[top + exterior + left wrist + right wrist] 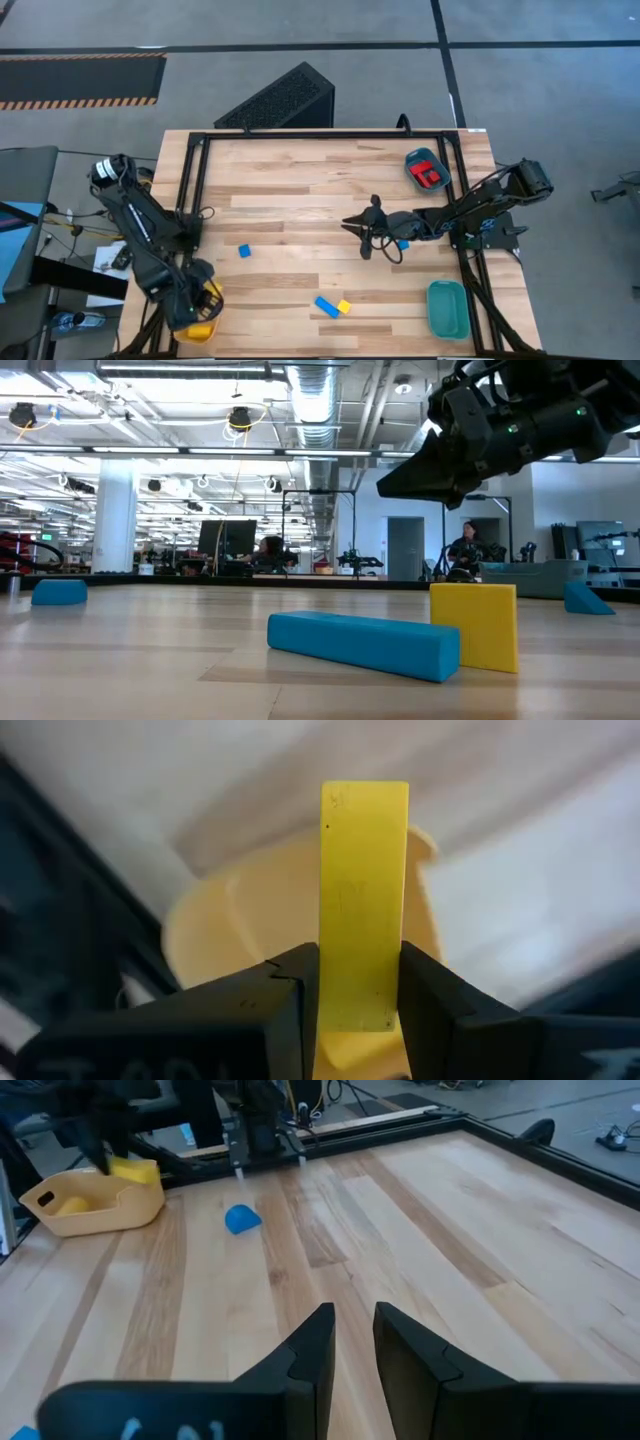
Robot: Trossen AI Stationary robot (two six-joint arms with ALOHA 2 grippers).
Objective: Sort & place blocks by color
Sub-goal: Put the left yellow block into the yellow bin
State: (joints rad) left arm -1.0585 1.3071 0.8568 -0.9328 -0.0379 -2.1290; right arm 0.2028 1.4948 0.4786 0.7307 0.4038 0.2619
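1. Broadly, the wooden table (300,190) carries three trays: a yellow oval tray (203,328) at the front left corner, a teal tray (447,308) at the front right, empty as far as the overhead view shows, and a second teal tray (424,168) at the back right, which already holds red blocks (431,177).
2. The left gripper (358,990) hangs right over the yellow tray, its fingers (285,995) clamped on the sides of a yellow bar (364,900) that stands up between them; one yellow piece (68,1205) already lies in that tray.
3. The right gripper (350,1342) hovers low over the middle of the table, its fingers narrow with only a slim gap and nothing between them.
4. The step in hand, I judge, is dropping the yellow bar into the yellow tray; the next move calls for a small descent and a release.
5. Still loose on the table are a long blue bar (326,306) touching or just beside a yellow cube (344,306) near the front, a small blue block (244,251) left of centre, and another blue piece (403,243) half hidden under the right arm.
6. The right gripper's likely job is one of those blue pieces, and it needs to spread its fingers first; the blue bar lies so close to the cube that a grasp there could nudge both.
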